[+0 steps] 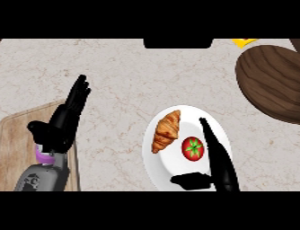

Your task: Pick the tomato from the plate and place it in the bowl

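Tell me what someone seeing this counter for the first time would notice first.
Probably the white plate at lower centre, with a golden croissant lying beside a red tomato. The right hand, fingers straight, hangs just right of the tomato. At upper right sits a dark wooden bowl, and the left hand rests open over a wooden cutting board at left.

Kitchen: marble counter (126, 76), wooden cutting board (16, 134), croissant (166, 130) on plate (159, 170).

Dark-grained wooden bowl (282, 83), pale wooden board (13, 148), smooth white plate (154, 168), glossy tomato (192, 148), speckled stone-look counter (126, 72).
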`<state>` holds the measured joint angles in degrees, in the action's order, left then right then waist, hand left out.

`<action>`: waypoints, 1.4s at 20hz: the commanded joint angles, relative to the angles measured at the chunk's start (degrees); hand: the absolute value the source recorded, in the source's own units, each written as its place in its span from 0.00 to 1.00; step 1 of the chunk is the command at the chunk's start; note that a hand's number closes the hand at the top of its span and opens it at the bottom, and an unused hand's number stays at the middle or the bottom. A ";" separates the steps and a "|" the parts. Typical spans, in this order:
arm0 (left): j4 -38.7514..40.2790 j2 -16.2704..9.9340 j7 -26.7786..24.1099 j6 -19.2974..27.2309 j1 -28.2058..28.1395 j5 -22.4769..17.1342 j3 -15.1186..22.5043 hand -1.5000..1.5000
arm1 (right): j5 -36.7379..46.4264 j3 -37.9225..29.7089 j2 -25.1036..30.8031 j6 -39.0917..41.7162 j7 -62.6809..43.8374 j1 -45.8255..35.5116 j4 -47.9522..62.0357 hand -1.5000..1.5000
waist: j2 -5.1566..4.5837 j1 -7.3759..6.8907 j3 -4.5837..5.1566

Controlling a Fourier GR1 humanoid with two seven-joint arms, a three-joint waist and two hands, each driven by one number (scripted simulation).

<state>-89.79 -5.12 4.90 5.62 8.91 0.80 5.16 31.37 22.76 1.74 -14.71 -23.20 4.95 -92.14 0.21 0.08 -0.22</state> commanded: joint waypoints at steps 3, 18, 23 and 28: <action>4.63 -0.58 -0.05 -0.65 2.85 -0.27 -2.30 0.50 | 2.82 3.41 0.46 3.10 4.98 -5.04 7.13 1.00 | -0.33 -0.16 0.22; 3.70 0.75 -2.42 -0.37 -0.85 1.44 -1.80 0.50 | -12.22 -4.95 11.85 20.89 12.09 -4.33 -6.74 1.00 | -0.21 0.18 0.23; -0.79 1.47 2.36 -0.22 -1.06 2.08 0.28 0.50 | -12.48 -6.47 8.23 15.97 20.79 -5.85 -7.73 1.00 | -0.11 -0.21 0.18; -0.01 -0.06 1.44 -1.65 -0.81 0.53 -2.03 0.50 | -8.81 -5.70 9.49 13.84 19.02 -3.77 -22.66 1.00 | 0.01 0.34 0.25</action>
<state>-89.98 -4.03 5.81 5.03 8.83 2.10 4.20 20.66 17.41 10.67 0.31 -3.97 1.95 -107.15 0.29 0.37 -0.17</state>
